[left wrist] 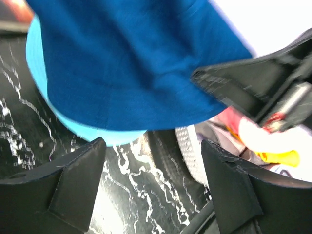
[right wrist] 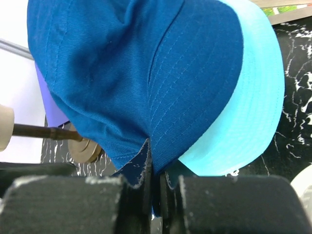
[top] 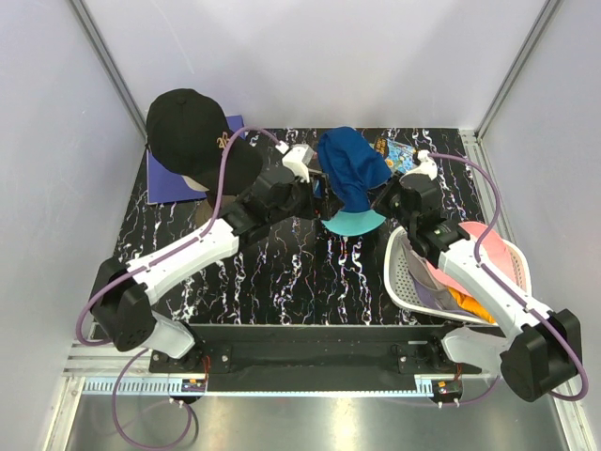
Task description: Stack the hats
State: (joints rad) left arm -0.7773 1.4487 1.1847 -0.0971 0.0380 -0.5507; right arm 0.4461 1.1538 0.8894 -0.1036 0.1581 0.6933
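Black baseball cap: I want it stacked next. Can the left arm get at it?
Probably yes: the left gripper is open and empty, and the black baseball cap sits uncovered on that arm's side, nothing between.

Illegible gold emblem [top: 222,141] on black cap [top: 186,122]
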